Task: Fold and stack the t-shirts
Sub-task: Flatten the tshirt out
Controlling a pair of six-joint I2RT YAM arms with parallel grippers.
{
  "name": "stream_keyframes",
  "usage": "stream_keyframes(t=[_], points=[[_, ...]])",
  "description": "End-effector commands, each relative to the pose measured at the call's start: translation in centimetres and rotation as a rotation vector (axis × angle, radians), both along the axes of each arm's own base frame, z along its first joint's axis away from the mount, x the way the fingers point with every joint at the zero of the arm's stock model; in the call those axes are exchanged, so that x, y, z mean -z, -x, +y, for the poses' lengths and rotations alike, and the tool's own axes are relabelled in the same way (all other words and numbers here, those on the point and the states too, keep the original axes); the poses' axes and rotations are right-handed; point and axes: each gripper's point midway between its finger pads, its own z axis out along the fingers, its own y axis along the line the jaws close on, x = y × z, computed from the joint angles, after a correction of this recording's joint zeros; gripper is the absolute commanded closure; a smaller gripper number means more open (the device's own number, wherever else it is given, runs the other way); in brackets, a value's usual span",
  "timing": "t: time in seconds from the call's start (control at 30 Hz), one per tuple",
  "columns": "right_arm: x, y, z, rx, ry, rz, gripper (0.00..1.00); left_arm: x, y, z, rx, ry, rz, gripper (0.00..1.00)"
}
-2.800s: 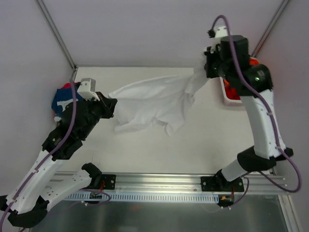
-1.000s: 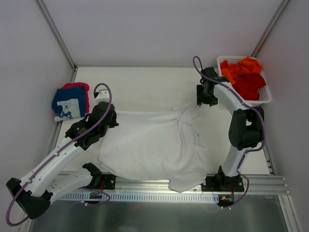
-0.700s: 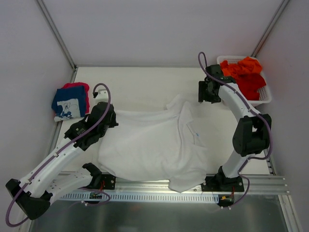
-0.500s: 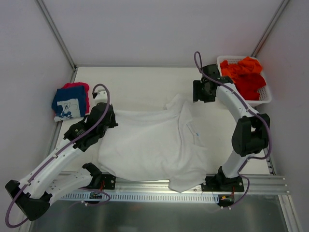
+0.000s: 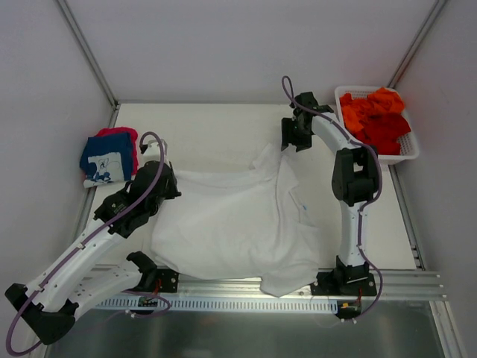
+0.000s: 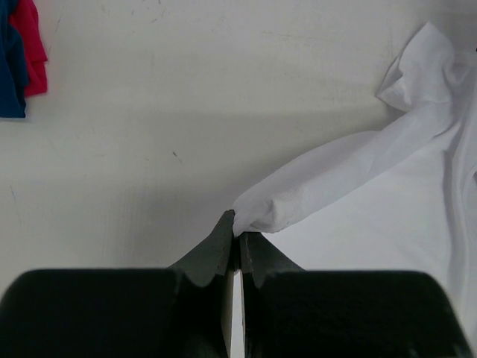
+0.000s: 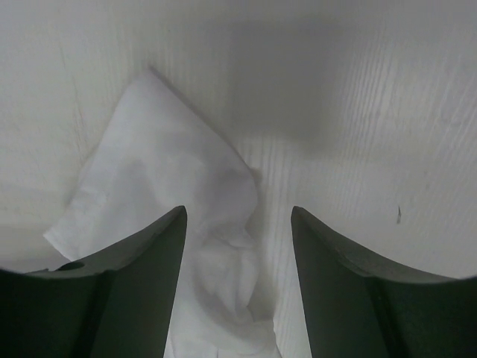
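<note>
Top view; white t-shirt [image 5: 238, 224] spread flat across the middle of the table [image 5: 209, 127], its near hem reaching the rail by the arm bases; one sleeve corner pokes up toward the far side. Left gripper [image 5: 173, 188] sits at the shirt's left edge. Right gripper [image 5: 289, 143] hangs just beyond the far sleeve corner, arm stretched well forward. At the left edge of the table, a navy t-shirt [image 5: 103, 160] with white print lies folded on a pink-red t-shirt [image 5: 123, 135]. Far right corner: white basket [image 5: 408, 154] holding an orange t-shirt [image 5: 371, 107] and a red t-shirt [image 5: 384, 134], both crumpled.

Left wrist view; left gripper [image 6: 237, 237] pinched tight on a rolled fold at the edge of the white t-shirt [image 6: 358, 171], jaws together with cloth between the tips; the fold runs off to the upper right; slivers of navy and pink-red cloth show at the top left corner.

Right wrist view; right gripper [image 7: 237, 211] with jaws standing apart, nothing clamped; crumpled sleeve of the white t-shirt [image 7: 164, 164] lies on the table beneath and between them, its point aimed away from the camera.
</note>
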Motion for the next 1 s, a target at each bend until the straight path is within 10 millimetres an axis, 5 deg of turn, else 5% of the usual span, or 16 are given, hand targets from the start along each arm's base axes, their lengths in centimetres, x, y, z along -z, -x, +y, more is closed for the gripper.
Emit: stream_keyframes(t=[0.0, 0.23, 0.97], points=[[-2.8, -2.3, 1.8, -0.032, -0.026, -0.073, 0.39, -0.4, 0.0, 0.1, -0.003, 0.022, -0.021, 1.00], [-2.7, -3.7, 4.1, -0.074, -0.060, -0.067, 0.38, -0.5, 0.0, 0.2, -0.007, 0.020, -0.029, 1.00], [4.1, -1.9, 5.8, -0.178, -0.097, 0.093, 0.38, -0.6, 0.2, 0.2, -0.001, 0.032, -0.033, 1.00]])
